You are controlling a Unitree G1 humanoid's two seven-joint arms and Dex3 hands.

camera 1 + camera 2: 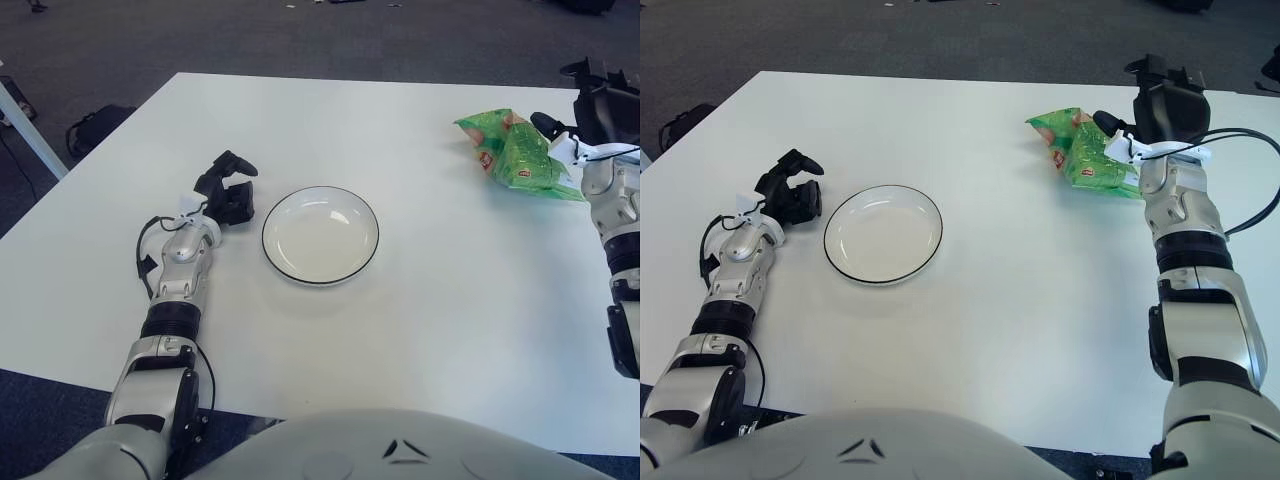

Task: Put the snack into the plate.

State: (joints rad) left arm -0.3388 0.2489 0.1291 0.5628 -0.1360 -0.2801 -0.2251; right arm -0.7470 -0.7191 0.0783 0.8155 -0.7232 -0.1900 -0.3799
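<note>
Snack (1087, 152) and plate (883, 234) are well apart on the white table (1020, 290), so the job looks barely begun: the step in hand is getting a grip on the bag.

Nearest, the left hand (790, 196) shows just left of the plate, its dark fingers curled in and holding nothing; it takes no part. The plate is round, shallow and glossy white with a thin dark line round its rim, and nothing lies in it. The table top is smooth, matte and flat.

Farther off, toward the far right of the table, lies the snack: a green foil-like bag, crinkled and puffed, with printed pictures on its face, flat on the table with one corner pointing left. The right hand (1162, 105) is at the bag's right end, black and blocky, with one finger reaching over the bag's edge. It seems to touch the bag, but I cannot tell whether the fingers are pressed onto it or only hovering, so a firm hold is not shown.

Next, I judge, the hand must pinch the soft bag at its right edge without crushing it, lift it clear, and carry it left and nearer to the plate. The slick film may slip.
</note>
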